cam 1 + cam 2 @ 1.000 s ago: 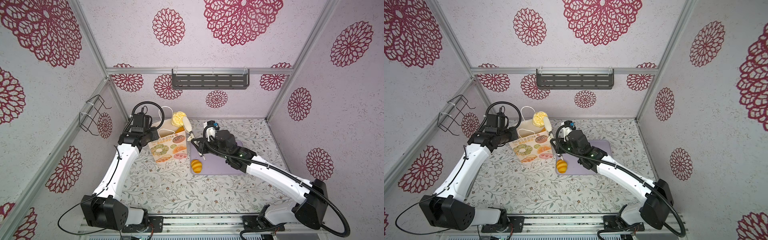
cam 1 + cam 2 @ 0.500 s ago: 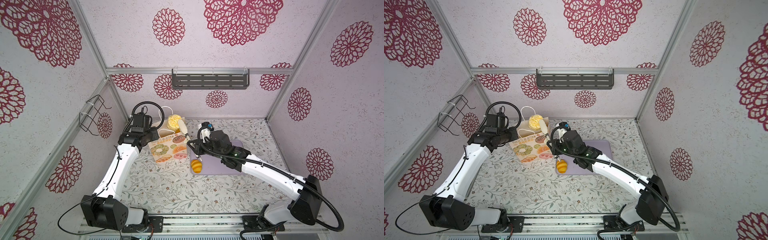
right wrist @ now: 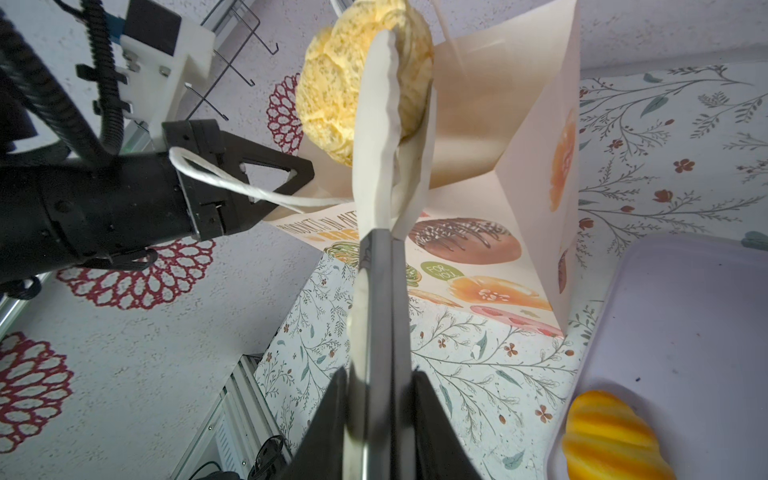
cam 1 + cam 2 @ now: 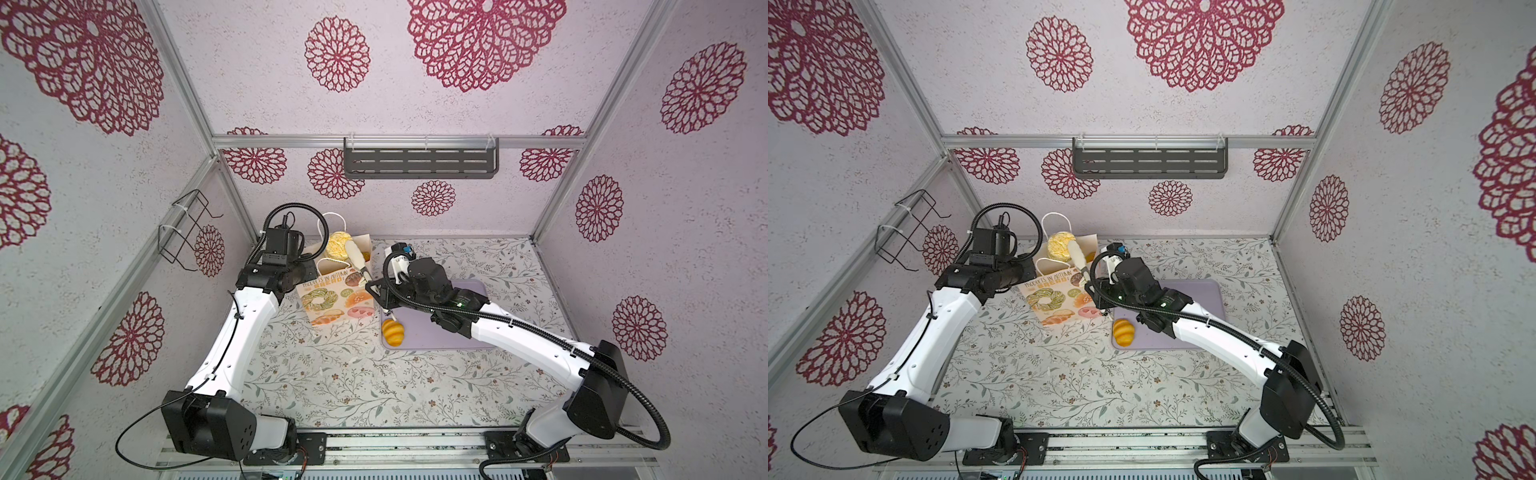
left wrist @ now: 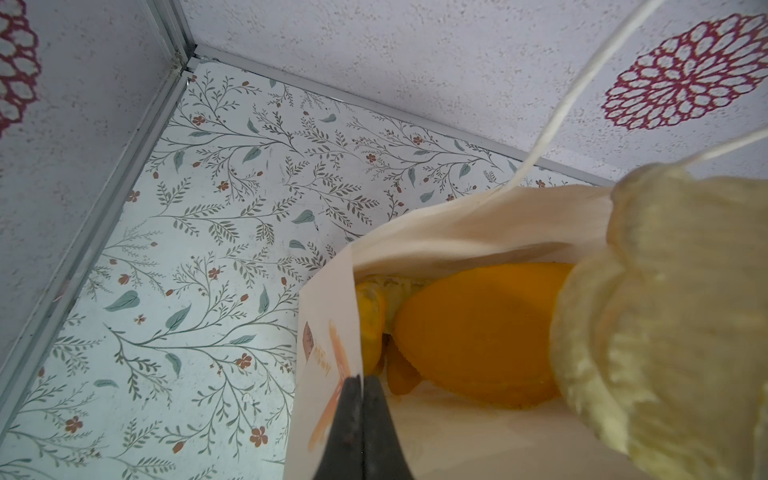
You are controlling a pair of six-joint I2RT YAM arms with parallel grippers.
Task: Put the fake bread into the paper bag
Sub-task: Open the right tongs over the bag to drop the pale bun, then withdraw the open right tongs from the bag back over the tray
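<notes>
Bag (image 4: 336,299): matt cream paper, printed; cord (image 3: 232,187) twisted white string. Bun (image 3: 332,95): rough, crackled, porous. Tongs' cream tips: smooth, matt. Orange loaf (image 4: 393,332), tray's 7 o'clock: glossy, ribbed. Tray (image 4: 1204,293): smooth lilac plastic. Walls (image 4: 249,83): grainy. Frame (image 4: 291,142): brushed metal.

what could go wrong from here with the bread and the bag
1. The yellow bun sits high at the mouth of the paper bag; the pale cream loaf in the right tool seems to lie against it and might nudge it over the rim.
2. Orange loaves already lie inside, so room looks tight.
3. The left tool pinches only one wall edge; a hard push could tip or tear the bag.
</notes>
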